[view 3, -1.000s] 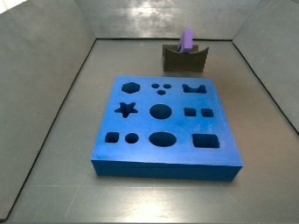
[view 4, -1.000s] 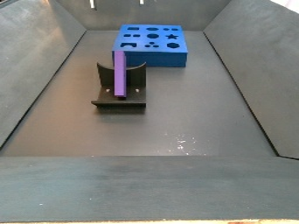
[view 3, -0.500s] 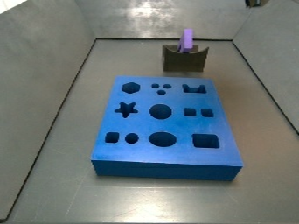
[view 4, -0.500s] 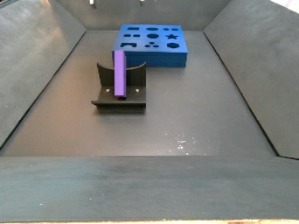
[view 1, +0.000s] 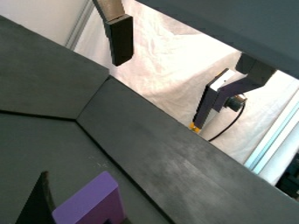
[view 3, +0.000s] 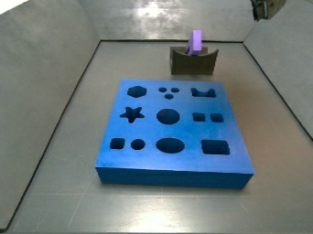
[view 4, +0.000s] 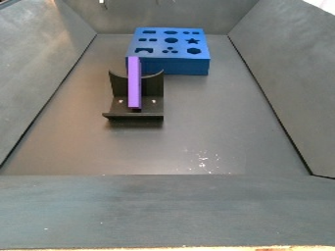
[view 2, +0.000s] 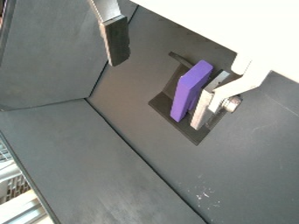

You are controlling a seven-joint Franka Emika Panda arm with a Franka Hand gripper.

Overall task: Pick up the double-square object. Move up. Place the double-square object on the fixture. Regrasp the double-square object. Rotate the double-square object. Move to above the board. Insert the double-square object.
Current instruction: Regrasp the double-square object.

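Atop dark notched fixture (view 4: 132, 101): light-purple plastic double-square object (view 4: 133, 80), long axis 12–6 o'clock. Gripper (view 2: 163, 57) above, jaws spread, empty.

End effector (view 3: 262, 8) cropped at frame corner.

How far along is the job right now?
Done: the purple block rests in the fixture, apart from the gripper. In hand: the gripper is up above the fixture, jaws open with nothing between them, so the regrasp is not yet made. Left: regrasp, rotate, move over the blue board and insert; its holes all look unfilled.
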